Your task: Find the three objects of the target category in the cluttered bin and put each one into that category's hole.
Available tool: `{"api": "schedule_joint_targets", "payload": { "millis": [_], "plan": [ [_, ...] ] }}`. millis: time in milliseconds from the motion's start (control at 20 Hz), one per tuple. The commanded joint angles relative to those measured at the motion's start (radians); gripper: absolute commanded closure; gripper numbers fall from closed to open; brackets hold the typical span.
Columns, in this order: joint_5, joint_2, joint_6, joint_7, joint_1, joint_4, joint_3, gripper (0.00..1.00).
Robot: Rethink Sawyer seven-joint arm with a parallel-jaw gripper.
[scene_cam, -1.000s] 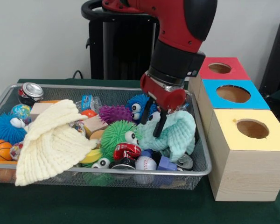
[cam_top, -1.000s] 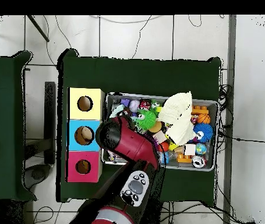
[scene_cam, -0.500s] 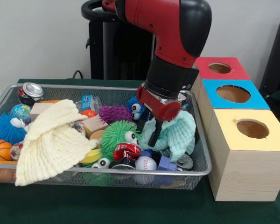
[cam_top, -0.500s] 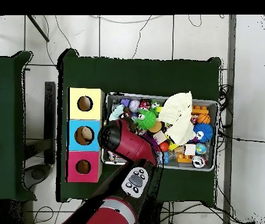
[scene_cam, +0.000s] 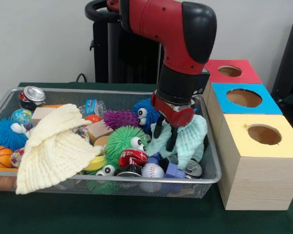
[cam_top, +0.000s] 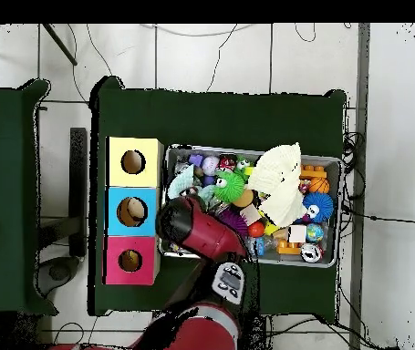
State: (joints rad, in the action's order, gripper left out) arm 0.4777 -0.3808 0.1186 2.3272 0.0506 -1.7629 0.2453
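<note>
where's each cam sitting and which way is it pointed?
Front view: across the table above bin height, looking down into the bin, facing the robot; red arm and gripper over the mint cloth.
Overhead view: above the table, looking straight down; arm enters from the bottom.
Shared: wire bin, cream cloth, three boxes.

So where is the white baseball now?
In the front view, the white baseball lies against the wire basket's near wall, right of centre, between the crushed red can and the blue block.
</note>
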Motion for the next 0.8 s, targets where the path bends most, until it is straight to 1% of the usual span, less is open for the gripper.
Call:
{"api": "schedule_joint_targets", "payload": {
  "millis": [50, 200, 250, 300, 350, 450, 550, 600, 650, 700, 750, 800],
  "plan": [
    [-0.103, -0.058, -0.075, 0.085, -0.127, -0.195, -0.259, 0.00],
    [-0.156, -0.046, -0.117, 0.094, -0.167, -0.229, -0.295, 0.00],
    [-0.176, -0.031, -0.143, 0.102, -0.177, -0.236, -0.306, 0.00],
    [-0.184, -0.028, -0.150, 0.109, -0.175, -0.236, -0.305, 0.00],
    [-0.204, -0.021, -0.163, 0.117, -0.163, -0.229, -0.293, 1.00],
    [-0.199, -0.015, -0.213, 0.148, -0.132, -0.227, -0.266, 1.00],
    [-0.203, -0.014, -0.204, 0.141, -0.129, -0.220, -0.263, 1.00],
    [-0.216, -0.016, -0.198, 0.127, -0.144, -0.217, -0.276, 1.00],
    [-0.228, -0.036, -0.183, 0.114, -0.157, -0.222, -0.285, 1.00],
    [-0.221, -0.049, -0.164, 0.114, -0.154, -0.220, -0.279, 1.00],
    [-0.210, -0.086, -0.123, 0.110, -0.140, -0.222, -0.257, 1.00],
    [-0.209, -0.106, -0.100, 0.105, -0.136, -0.223, -0.243, 1.00]
  ]
}}
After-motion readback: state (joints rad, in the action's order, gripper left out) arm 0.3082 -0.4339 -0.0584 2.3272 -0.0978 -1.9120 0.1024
